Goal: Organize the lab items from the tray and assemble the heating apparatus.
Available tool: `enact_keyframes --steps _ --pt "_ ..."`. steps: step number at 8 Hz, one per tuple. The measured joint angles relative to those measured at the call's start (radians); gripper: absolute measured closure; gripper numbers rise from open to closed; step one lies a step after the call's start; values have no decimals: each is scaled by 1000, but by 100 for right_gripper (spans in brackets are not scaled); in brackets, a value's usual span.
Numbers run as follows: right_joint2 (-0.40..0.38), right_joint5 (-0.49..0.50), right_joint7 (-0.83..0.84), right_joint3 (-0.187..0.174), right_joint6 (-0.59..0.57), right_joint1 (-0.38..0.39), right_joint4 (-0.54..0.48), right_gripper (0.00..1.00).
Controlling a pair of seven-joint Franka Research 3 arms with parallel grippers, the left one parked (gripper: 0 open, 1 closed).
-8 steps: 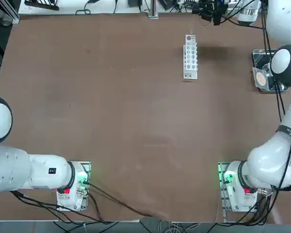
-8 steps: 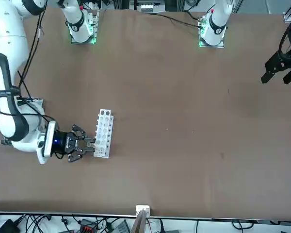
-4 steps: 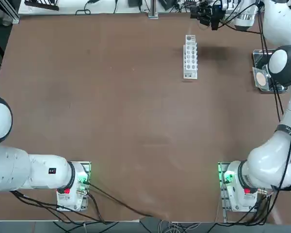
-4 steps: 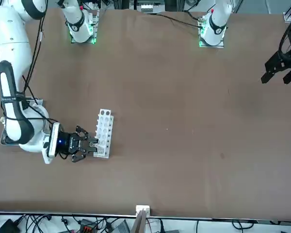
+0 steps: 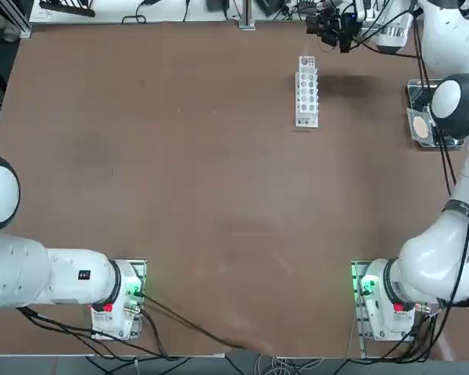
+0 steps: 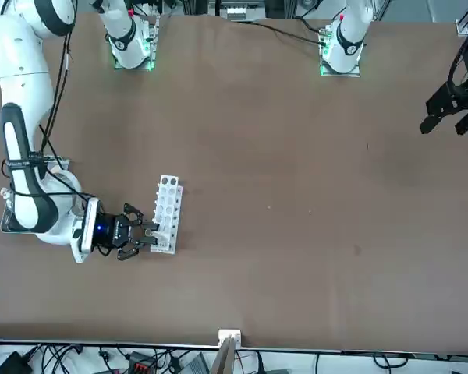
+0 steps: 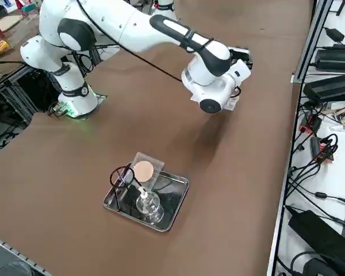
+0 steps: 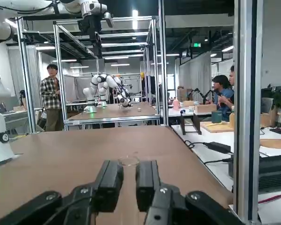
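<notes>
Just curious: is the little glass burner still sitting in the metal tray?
Yes, the glass burner stands inside the metal tray.

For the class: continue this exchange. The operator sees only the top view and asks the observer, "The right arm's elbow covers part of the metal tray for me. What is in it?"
Observer: In the right side view, a small clear glass burner stands inside the metal tray.
Operator: Only that?
Observer: No. A black wire ring stand is at one end of the tray, and the square gauze with the tan centre lies across the rim there.
Operator: My view puts the gripper near the table's far edge. How does it sit relative to the rack?
Observer: In the front view, the right gripper is beside one end of the white holed rack. I cannot tell whether they touch.
</notes>
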Motion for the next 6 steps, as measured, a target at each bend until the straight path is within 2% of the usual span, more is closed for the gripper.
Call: enact_keyframes --steps 6 --pt "50 0 -59 -7 -6 -2 0 78"
